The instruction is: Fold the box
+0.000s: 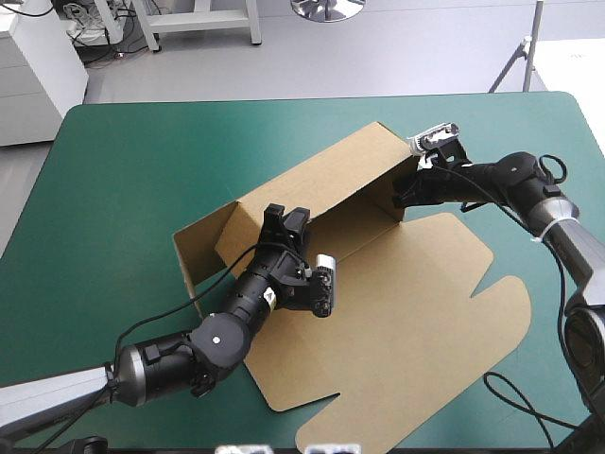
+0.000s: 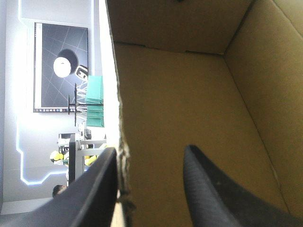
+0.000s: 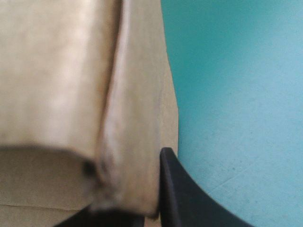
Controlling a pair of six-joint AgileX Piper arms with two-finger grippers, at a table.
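The brown box [image 1: 416,312] lies in the middle of the teal-green cover, its back and side walls raised and its wide lid panel flat toward the front right. My left gripper [image 1: 286,218] reaches in over the near-left side wall. In the left wrist view this gripper [image 2: 150,149] is open, the wall's top edge [image 2: 116,118] standing between the fingers, close to the outer one. My right gripper [image 1: 405,192] is at the far-right corner. In the right wrist view it [image 3: 149,161] is shut on a bent flap of the box [image 3: 128,142], one finger hidden behind the board.
Bare teal-green cover [image 1: 123,161] surrounds the box on the left and at the back. The table's right edge [image 1: 591,123] is close behind the right arm. Inside the box, the floor [image 2: 189,104] lies ahead of the left gripper.
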